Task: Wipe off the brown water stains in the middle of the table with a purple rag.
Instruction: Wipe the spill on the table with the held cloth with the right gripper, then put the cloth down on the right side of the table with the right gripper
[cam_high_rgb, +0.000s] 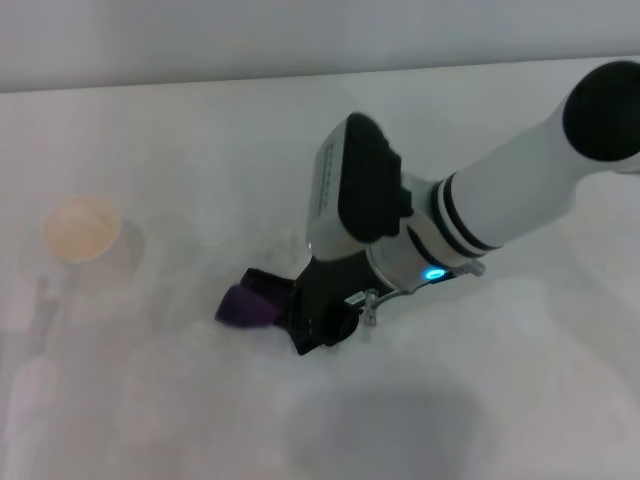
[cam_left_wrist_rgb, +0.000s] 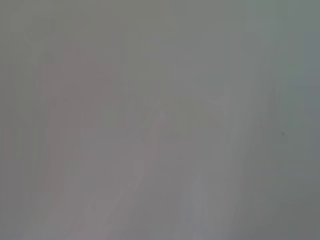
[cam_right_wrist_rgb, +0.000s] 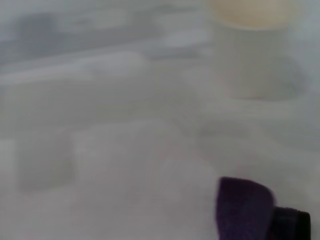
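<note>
The right arm (cam_high_rgb: 500, 190) is the nearest thing in the head view, a white tube with black bands reaching in from the right and ending in a black wrist block with a small blue light. Below that block the right claw (cam_high_rgb: 285, 305) is down at the bench (cam_high_rgb: 150, 400), near the middle of it. The purple rag (cam_high_rgb: 245, 306) sticks out from the claw's tip toward the robot's left, bunched and dark, lying on the white surface. The claw appears closed on the rag (its fingers merge with the black housing, so exactly how narrow the gap is cannot be made out).

In the right wrist view the purple rag (cam_right_wrist_rgb: 244, 209) shows as a dark rounded lump with a black piece just beside it, resting on the pale bench (cam_right_wrist_rgb: 100, 150).

A white paper cup (cam_high_rgb: 82, 232) with a tan inside stands upright on the robot's left side of the bench, well apart from the rag; the right wrist view shows the same cup (cam_right_wrist_rgb: 250, 50) beyond the rag.

No brown stain can be made out on the bench around the rag.

The left wrist view gives only a blank grey-white surface, and the left claw is out of sight.
</note>
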